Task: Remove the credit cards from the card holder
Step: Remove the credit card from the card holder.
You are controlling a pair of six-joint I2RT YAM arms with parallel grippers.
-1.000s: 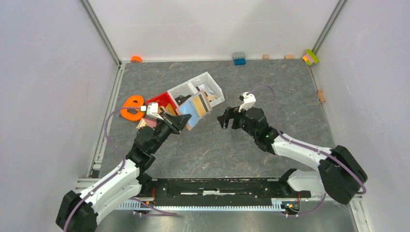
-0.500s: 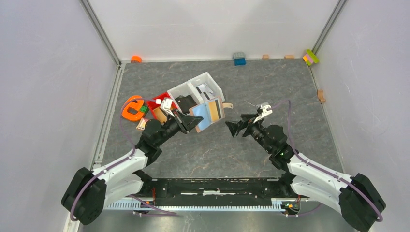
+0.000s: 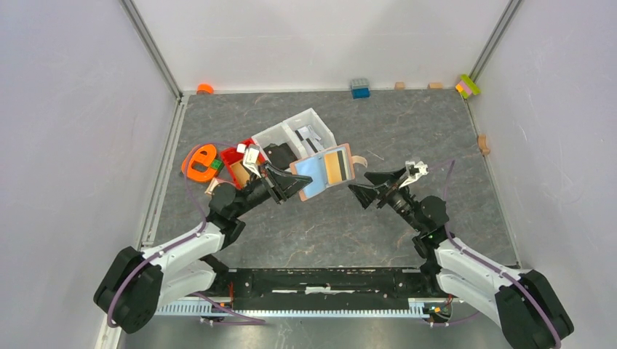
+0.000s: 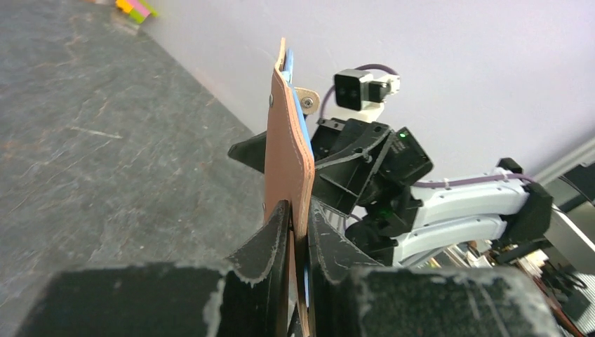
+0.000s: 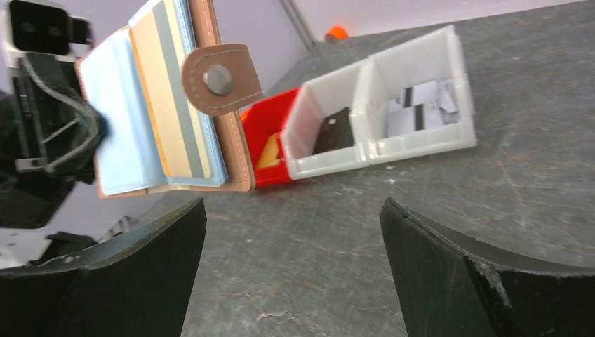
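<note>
The left arm reaches inward — the left gripper [image 3: 289,186] jaws pinch the open card holder [image 5: 237,151] aloft over the table [image 3: 436,138], credit cards [image 5: 165,105] tucked inside. The right gripper [image 3: 375,187] faces it — jaws spread wide.

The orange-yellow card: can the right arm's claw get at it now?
Probably yes: the left claw holds the card holder open, the orange-yellow card facing the open right claw, with nothing between them.

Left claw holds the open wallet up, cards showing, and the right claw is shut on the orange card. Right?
No. The right claw is open and clear of the wallet, gripping nothing; the right wrist view shows it. The left claw does hold the open wallet, cards showing.
</note>
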